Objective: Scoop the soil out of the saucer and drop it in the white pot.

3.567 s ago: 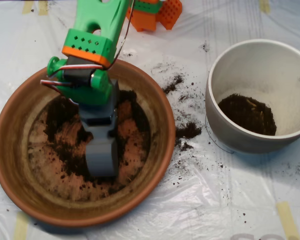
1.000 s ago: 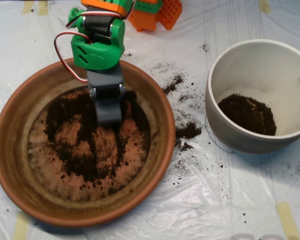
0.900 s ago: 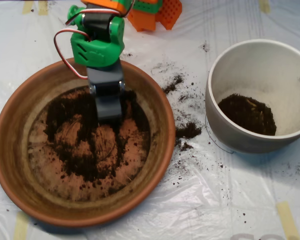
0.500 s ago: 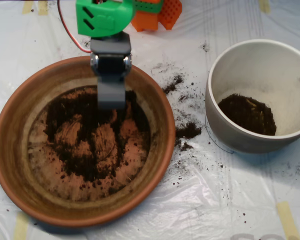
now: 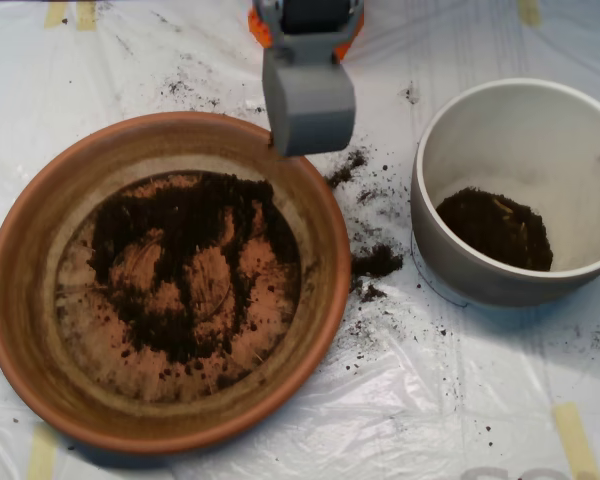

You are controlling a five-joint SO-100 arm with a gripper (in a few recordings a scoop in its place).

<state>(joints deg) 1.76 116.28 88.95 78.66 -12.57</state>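
Note:
The terracotta saucer (image 5: 20,330) fills the left half of the overhead view. A thin, patchy layer of dark soil (image 5: 185,260) lies on its floor, with bare orange patches between the clumps. The white pot (image 5: 427,195) stands at the right with a dark heap of soil (image 5: 495,228) in its bottom. My grey scoop (image 5: 308,105) hangs raised over the saucer's far right rim, between saucer and pot. Its two shells look closed together into one block, and what is inside is hidden.
Spilled soil (image 5: 377,262) lies on the clear plastic sheet between saucer and pot, with more specks (image 5: 185,88) above the saucer. Strips of yellow tape (image 5: 572,435) hold the sheet down at the corners.
The scoop has lifted out of the soil in the saucer and moved up and to the right, from the saucer's middle to above its far right rim. The green arm part has left the view.

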